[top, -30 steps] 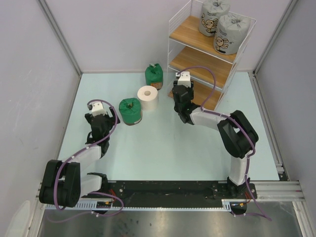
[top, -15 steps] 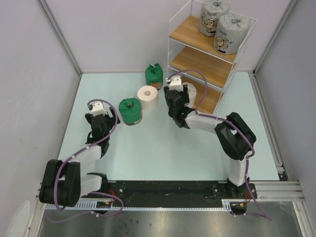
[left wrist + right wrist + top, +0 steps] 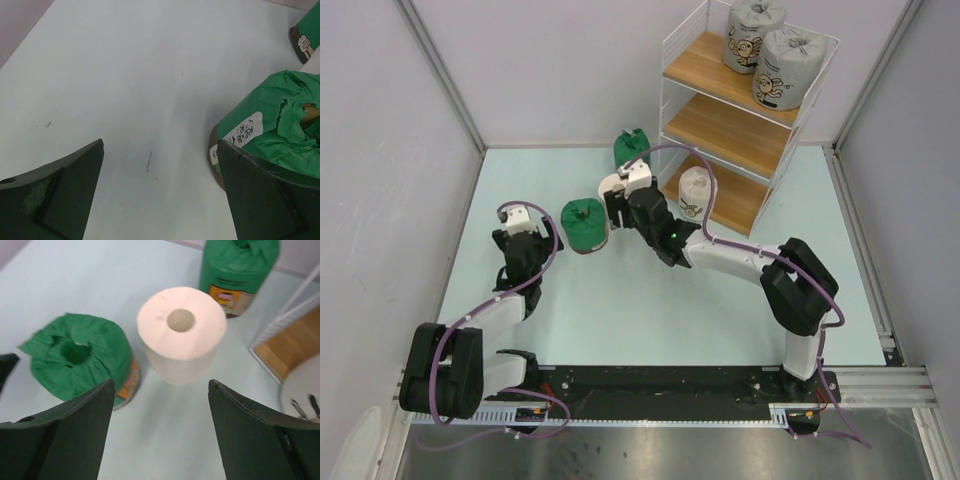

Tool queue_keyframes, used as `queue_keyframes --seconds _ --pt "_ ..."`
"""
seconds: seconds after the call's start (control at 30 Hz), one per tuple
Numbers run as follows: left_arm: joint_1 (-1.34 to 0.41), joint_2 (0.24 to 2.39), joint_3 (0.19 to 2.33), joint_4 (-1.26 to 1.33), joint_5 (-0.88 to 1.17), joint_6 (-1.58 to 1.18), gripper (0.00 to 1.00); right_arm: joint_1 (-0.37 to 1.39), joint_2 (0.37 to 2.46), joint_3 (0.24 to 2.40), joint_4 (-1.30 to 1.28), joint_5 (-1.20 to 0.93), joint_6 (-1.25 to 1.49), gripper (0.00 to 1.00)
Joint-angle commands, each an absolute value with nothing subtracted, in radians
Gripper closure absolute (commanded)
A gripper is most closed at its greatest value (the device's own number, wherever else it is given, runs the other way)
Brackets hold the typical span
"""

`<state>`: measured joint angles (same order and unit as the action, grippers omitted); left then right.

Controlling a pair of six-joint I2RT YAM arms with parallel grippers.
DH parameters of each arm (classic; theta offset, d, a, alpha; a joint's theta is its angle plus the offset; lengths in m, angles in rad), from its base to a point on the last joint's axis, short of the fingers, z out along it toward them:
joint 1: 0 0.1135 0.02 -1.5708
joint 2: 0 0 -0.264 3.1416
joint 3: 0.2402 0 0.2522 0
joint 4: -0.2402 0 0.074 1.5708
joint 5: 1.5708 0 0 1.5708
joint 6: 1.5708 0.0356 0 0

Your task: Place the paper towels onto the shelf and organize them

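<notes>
Three-tier shelf (image 3: 720,125) at table (image 3: 650,300) far-right corner holds three paper towels (image 3: 783,65). Mid-table, bare white roll (image 3: 181,332) just below right tool (image 3: 160,387), jaws spread, empty: centre over it, drop low, squeeze gently so soft paper won't crush. Released left tool (image 3: 160,145) beside green roll (image 3: 270,115).

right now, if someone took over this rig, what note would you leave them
Grippers: left gripper open and empty, beside the near green roll. The right gripper is open and empty, hovering at the bare roll.
Done: grey rolls on the top board of the shelf, white-wrapped roll on its bottom board.
Left: bare roll, near green roll and far green roll stand on the table; all three need shelving.
</notes>
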<state>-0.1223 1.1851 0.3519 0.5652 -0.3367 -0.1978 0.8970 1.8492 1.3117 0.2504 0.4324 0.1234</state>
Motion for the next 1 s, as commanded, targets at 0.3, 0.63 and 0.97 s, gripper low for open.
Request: queue_keyframes --seconds 0.3,0.63,0.97 --pt "-0.123 1.183 0.387 0.589 -0.334 -0.184 0.0 0.905 2.108 1.739 0.006 0.287 0.285 0.17" --pt "-0.118 1.181 0.387 0.591 -0.33 -0.187 0.0 0.9 2.157 1.764 -0.058 0.411 0.348 0.17" --pt "-0.118 1.18 0.385 0.591 -0.33 -0.189 0.0 0.845 2.092 1.677 0.064 0.586 0.483 0.17"
